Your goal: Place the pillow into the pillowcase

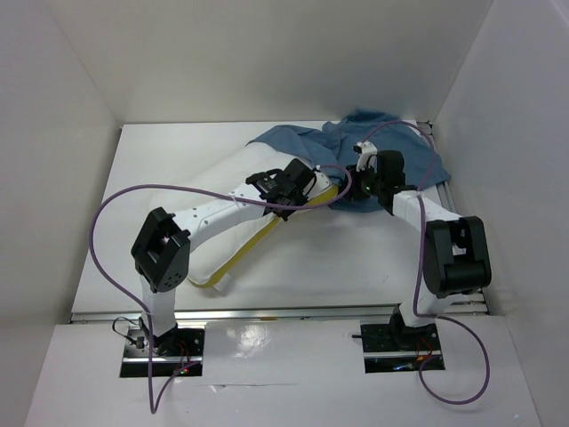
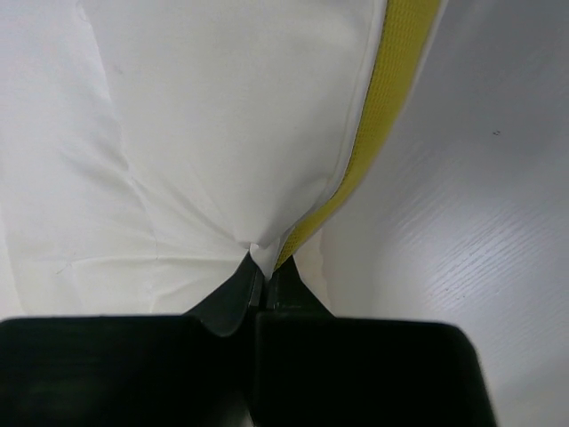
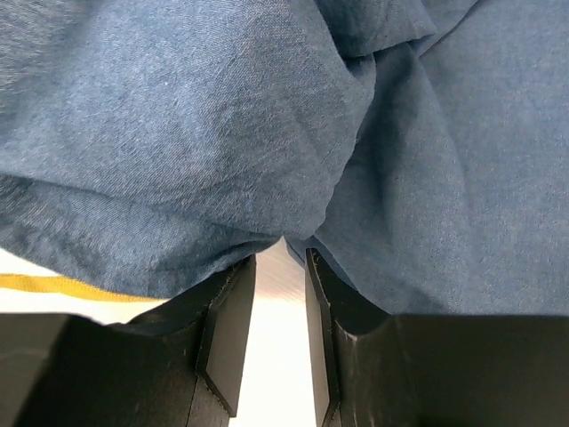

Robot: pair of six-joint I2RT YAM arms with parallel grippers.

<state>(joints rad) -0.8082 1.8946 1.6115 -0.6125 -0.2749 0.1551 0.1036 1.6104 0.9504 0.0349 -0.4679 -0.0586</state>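
Black fingers of the left gripper [image 2: 260,283] sit closest in my left wrist view. They are pressed together on a small fold of the large soft white rectangular pillow [image 2: 204,133], right beside the yellow mesh strip [image 2: 391,80] along its edge. White fabric puckers toward the pinch. To the right of the strip I see the bare white tabletop [image 2: 480,205].

On my right wrist view, the black fingers of the right gripper [image 3: 280,267] stand slightly spread, with bare table showing through the gap between them. The wrinkled dusty-blue cloth pillowcase [image 3: 178,133] drapes in deep folds just over both fingertips. At the left edge, a sliver of white pillow and yellow strip peeks out from under the blue cloth.

From my overhead camera, the pillow lies diagonally across the table. Its near end points toward the left arm's side and its far end reaches the bunched pillowcase at the back right. Most of the pillow lies outside the blue cloth.

The left arm [image 1: 213,212] stretches over the pillow, with its gripper at the far end by the yellow edge. The right arm [image 1: 427,213] reaches in from the right, its gripper on the near edge of the pillowcase, just beside the left gripper. A purple cable [image 1: 116,200] loops over the table on the left.
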